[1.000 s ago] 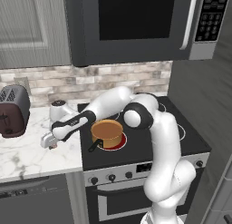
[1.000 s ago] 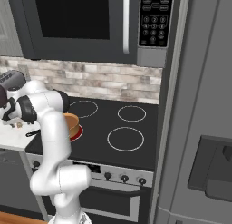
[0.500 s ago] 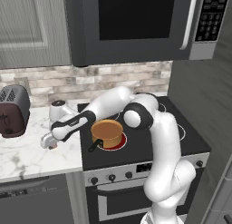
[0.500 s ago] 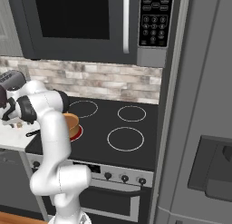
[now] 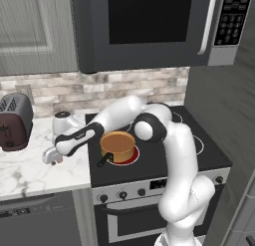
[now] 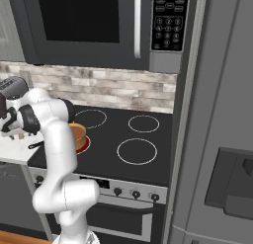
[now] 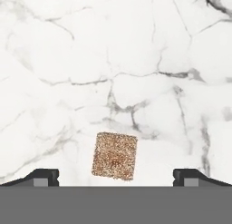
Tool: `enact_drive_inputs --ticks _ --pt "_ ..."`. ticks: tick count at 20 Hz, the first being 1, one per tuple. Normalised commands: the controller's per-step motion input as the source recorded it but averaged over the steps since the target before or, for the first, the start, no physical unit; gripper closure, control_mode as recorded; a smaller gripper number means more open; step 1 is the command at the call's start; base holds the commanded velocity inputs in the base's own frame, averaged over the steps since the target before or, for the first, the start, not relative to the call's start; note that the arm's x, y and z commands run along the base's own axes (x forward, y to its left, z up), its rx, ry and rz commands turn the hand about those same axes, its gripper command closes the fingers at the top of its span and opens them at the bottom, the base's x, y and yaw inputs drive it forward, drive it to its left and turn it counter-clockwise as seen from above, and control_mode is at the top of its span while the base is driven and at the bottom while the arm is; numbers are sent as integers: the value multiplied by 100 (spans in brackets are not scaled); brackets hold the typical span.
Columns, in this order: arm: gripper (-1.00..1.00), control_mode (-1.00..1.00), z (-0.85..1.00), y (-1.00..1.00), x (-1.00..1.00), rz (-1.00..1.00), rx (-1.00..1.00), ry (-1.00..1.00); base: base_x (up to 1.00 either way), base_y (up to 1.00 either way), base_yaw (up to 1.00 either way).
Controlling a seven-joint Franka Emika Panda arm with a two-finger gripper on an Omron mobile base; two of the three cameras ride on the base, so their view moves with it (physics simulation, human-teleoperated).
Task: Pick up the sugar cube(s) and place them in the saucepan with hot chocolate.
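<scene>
The white arm [image 5: 169, 155] is reaching from the base out to its left with the elbow bent and the forearm angling downward, and the gripper [image 7: 115, 177] is pointing down with its jaws standing wide apart.

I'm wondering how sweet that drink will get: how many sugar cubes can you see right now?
1. A brown sugar cube lies on the marble counter, between the open pincer's tips. Another may be hidden behind the arm in the wider views.
</scene>
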Motion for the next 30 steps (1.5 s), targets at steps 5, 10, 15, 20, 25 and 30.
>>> enact_drive_inputs --ticks 5,10,15,20,25,30 --pt "-100 -100 -6 2 0 0 0 0 0 0 0" --pt "-100 -100 -9 0 0 0 0 0 0 0 0" --pt "-100 -100 -10 2 0 0 -1 0 0 0 0" --pt "-100 -100 -8 10 0 0 -2 0 0 0 0" --pt "-100 -100 -3 16 4 0 -3 0 0 0 0" --pt "-100 -100 0 6 0 0 -2 0 0 0 0"
